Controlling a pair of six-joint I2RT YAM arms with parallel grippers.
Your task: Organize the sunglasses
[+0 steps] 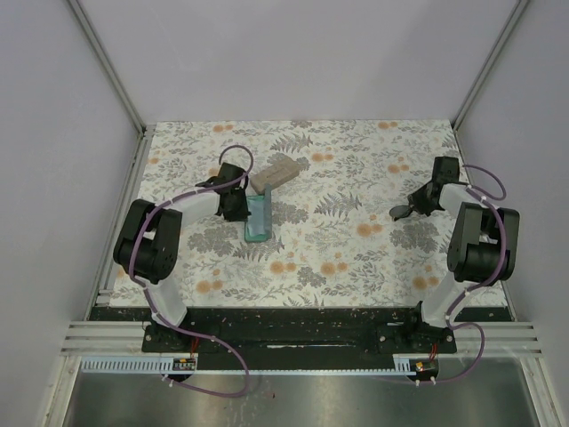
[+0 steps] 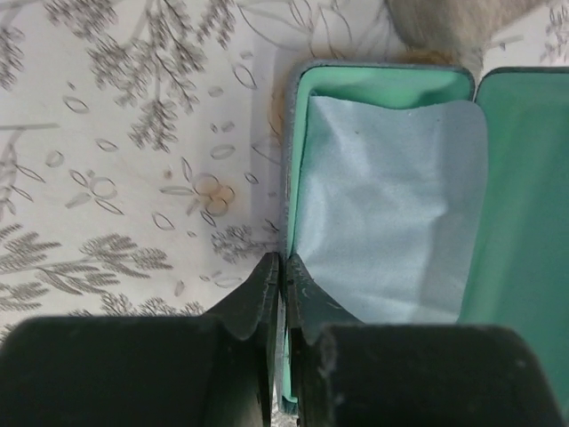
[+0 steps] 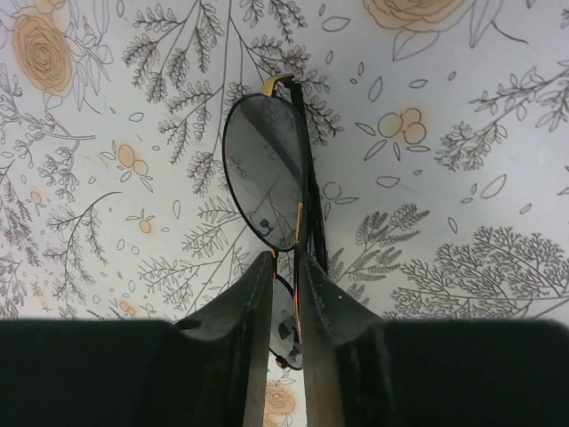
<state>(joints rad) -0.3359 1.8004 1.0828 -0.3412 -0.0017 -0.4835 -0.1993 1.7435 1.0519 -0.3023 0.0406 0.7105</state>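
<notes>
The sunglasses point(image 3: 262, 173), a thin black frame with dark lenses and folded arms, stand on edge over the floral table. My right gripper point(image 3: 284, 260) is shut on them at the bridge, one finger on each side. In the top view they hang as a dark shape point(image 1: 400, 213) at the right gripper point(image 1: 412, 209), right of centre. My left gripper point(image 2: 284, 262) is shut on the left side wall of an open slate-blue case point(image 2: 298, 133) with a mint lining. A light blue cloth point(image 2: 391, 205) lies inside it. From above, that case point(image 1: 259, 219) stands beside the left gripper point(image 1: 242, 210).
A tan oblong case point(image 1: 274, 172) lies just behind the open case, its end showing in the left wrist view point(image 2: 444, 27). The open case's lid point(image 2: 520, 222) stands up on the right side. Grey walls enclose the floral table point(image 1: 338, 258).
</notes>
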